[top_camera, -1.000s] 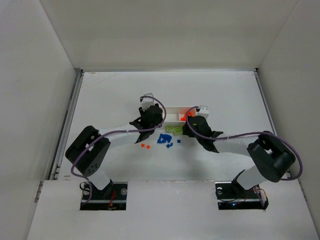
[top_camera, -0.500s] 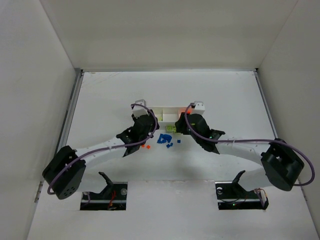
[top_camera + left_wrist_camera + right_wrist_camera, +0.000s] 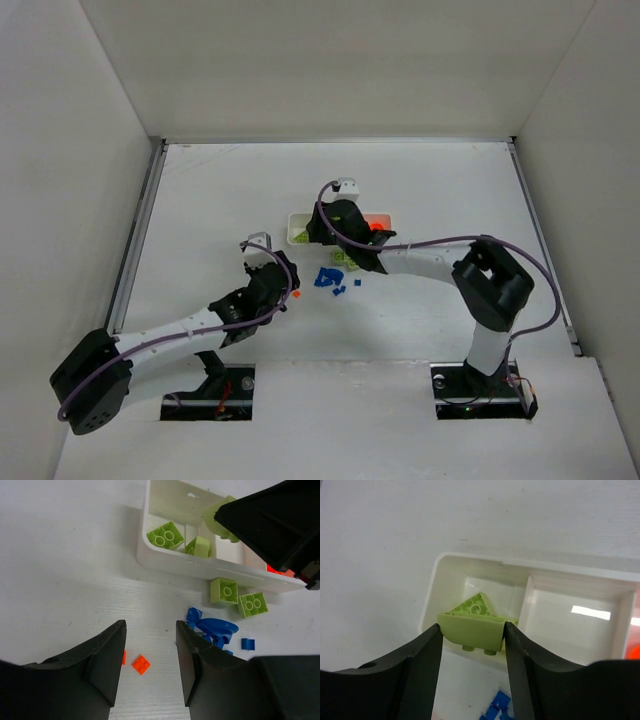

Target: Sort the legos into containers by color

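Here the right gripper (image 3: pixel 472 632) pinches a lime green brick (image 3: pixel 470 622) between its fingers, hanging directly over the tray's (image 3: pixel 470 556) end compartment (image 3: pixel 465 587), close to its near wall. Released from there, the brick may clip the rim and tumble out among the loose blue pieces (image 3: pixel 215 627). The left gripper (image 3: pixel 150 630) stands part-open and empty, an orange brick (image 3: pixel 140 664) on the table (image 3: pixel 65 570) beneath its jaws.

No readable text, label, brand, number or sign in any view. Stud tops of green bricks (image 3: pixel 165 535) in tray (image 3: pixel 170 562): too blurred for lettering. Green brick (image 3: pixel 470 625) between fingers of right gripper (image 3: pixel 472 630): plain, no marks legible.
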